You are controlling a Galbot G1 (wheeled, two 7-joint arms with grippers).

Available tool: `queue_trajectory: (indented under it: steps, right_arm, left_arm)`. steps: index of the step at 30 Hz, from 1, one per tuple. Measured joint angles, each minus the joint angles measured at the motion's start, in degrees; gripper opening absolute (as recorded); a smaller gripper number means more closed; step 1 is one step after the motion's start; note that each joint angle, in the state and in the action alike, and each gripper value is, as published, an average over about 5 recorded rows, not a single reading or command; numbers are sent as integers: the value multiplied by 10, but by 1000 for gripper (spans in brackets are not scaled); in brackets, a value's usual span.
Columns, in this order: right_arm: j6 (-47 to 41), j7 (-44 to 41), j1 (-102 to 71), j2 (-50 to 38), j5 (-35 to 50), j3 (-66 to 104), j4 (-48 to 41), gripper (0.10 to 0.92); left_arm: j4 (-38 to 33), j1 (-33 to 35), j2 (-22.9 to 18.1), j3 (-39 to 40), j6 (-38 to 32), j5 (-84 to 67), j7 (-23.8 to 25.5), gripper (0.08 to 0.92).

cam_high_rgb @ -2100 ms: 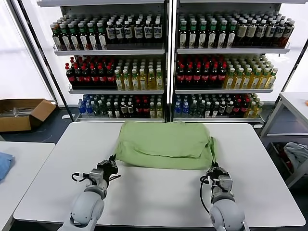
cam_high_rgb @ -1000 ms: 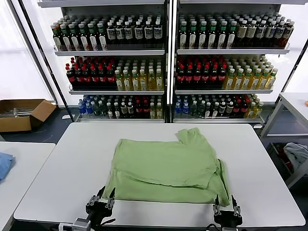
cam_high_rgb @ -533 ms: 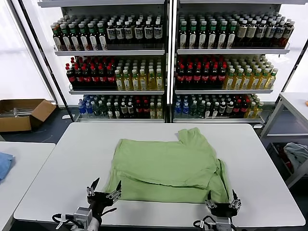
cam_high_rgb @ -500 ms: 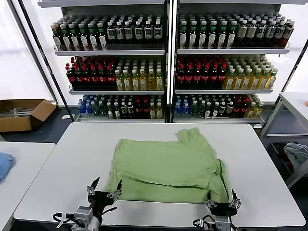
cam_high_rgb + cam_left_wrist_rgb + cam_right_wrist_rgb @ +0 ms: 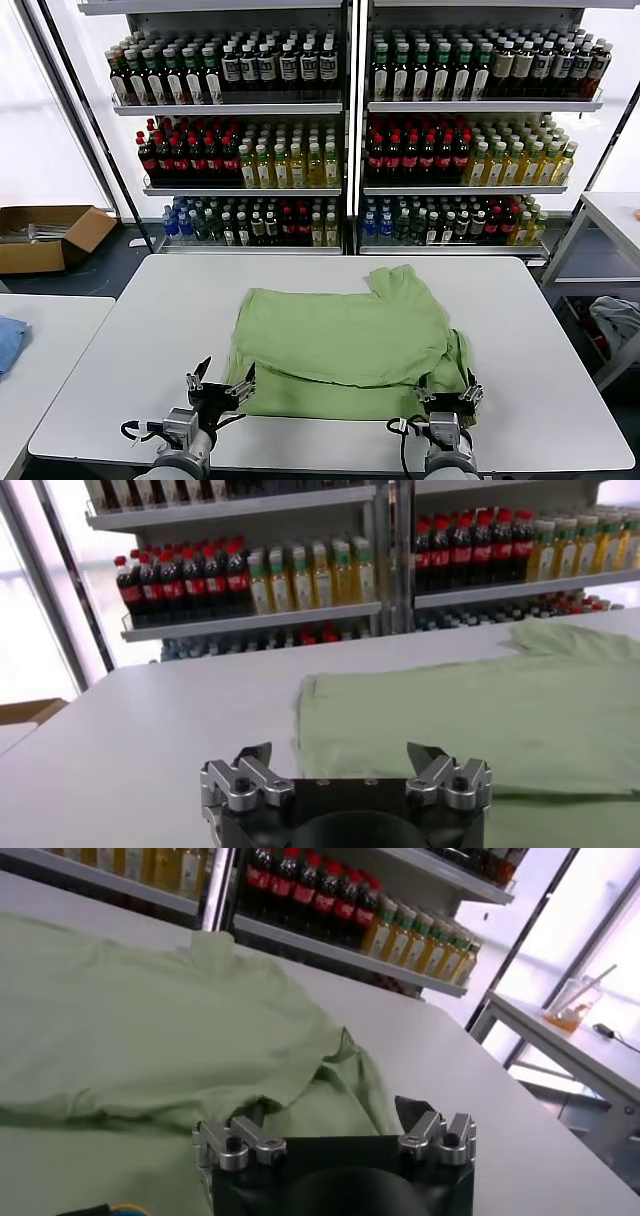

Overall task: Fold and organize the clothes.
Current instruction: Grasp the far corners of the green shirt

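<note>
- The left gripper (image 5: 220,383) is seen at the near edge of the table (image 5: 110,340), just at the left front corner of the shirt; its fingers are spread wide apart and nothing is held between them.
- In the left wrist view the left gripper (image 5: 345,763) is shown with its two fingertips apart, with bare table on one side and the shirt's edge on the other.
- The right gripper (image 5: 447,396) is placed at the near right corner of the shirt, with fingers also wide apart and nothing clamped.
- In the right wrist view the right gripper (image 5: 335,1116) is seen above the green cloth; whether the tips touch the cloth cannot be told.
- The light green shirt (image 5: 345,342) is laid flat in the middle of the white table, folded over itself, with one sleeve pointing to the far side.
- A small blue cloth (image 5: 9,341) is seen on a second table at the far left.
- Behind the table, shelves of bottles (image 5: 340,130) are lined up.
</note>
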Motion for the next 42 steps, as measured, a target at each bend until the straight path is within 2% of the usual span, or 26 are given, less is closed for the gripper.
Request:
queue_trajectory:
  steps: [9,21,30,42]
  right_arm:
    - [-9,6,89,12,28,-8,-49,823]
    - [-11,18,253,33,109,-1,-164,823]
    - [3,7,381,38,149,1,-299,823]
    - [28,-13,492,65,153,17,-475,823]
  left_arm:
    - [26,-52,15,10,20,-18,2,823]
    - [96,-167,34,32,45,-52,17,823]
    - [180,-273,50,62,51,-82,34,823]
    - [328,-402,38,110,48,-96,46,823]
